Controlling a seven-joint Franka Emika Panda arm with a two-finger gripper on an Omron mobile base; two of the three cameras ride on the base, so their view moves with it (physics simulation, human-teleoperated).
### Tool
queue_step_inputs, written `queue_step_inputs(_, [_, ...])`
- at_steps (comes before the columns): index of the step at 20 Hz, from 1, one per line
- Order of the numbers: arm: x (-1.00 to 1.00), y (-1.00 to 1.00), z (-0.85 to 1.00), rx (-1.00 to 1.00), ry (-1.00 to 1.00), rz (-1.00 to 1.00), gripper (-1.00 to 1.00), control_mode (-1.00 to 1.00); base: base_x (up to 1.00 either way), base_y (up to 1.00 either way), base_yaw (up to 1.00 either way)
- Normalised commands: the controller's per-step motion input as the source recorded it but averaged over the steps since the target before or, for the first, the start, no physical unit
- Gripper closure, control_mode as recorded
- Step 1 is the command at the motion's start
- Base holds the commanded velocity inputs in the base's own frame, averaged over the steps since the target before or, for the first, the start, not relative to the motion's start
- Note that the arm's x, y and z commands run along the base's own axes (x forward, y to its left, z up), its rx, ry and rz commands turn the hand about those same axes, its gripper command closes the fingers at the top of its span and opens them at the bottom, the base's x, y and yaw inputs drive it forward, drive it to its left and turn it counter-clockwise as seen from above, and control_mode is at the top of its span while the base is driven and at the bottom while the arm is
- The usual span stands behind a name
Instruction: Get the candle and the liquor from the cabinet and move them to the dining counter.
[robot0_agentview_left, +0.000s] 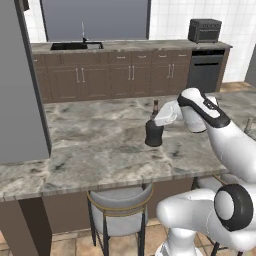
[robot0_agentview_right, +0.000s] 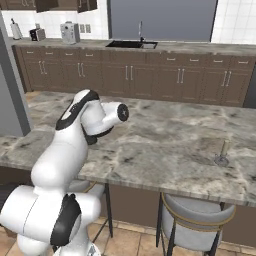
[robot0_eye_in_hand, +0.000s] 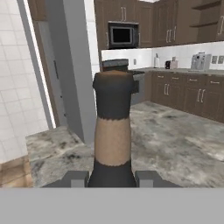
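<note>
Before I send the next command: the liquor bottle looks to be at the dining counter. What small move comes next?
Probably keep hold and lower the bottle. The liquor bottle stands upright with its base apparently still above the dining counter, the fingers closed on either side of its neck. The candle already stands on the same slab, well apart, so only lowering the bottle, letting go and backing off seems left.

No legible text or labels anywhere.
</note>
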Motion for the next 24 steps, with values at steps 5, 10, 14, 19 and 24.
queue_step_inputs(5, [0.59, 0.02, -0.50, 0.00, -0.08, 0.04, 1.00, -1.00, 0.00, 0.00, 0.00])
queue_step_inputs(10, [0.67, 0.00, -0.36, 0.00, -0.01, 0.01, 1.00, -1.00, 0.00, 0.00, 0.00])
queue_step_inputs(14, [0.70, 0.00, -0.34, 0.00, 0.00, 0.00, 1.00, -1.00, 0.00, 0.00, 0.00])
queue_step_inputs(19, [0.59, 0.00, -0.34, 0.00, 0.00, 0.02, 1.00, -1.00, 0.00, 0.00, 0.00])
queue_step_inputs(24, [0.48, 0.00, -0.42, 0.00, 0.01, 0.02, 1.00, -1.00, 0.00, 0.00, 0.00])
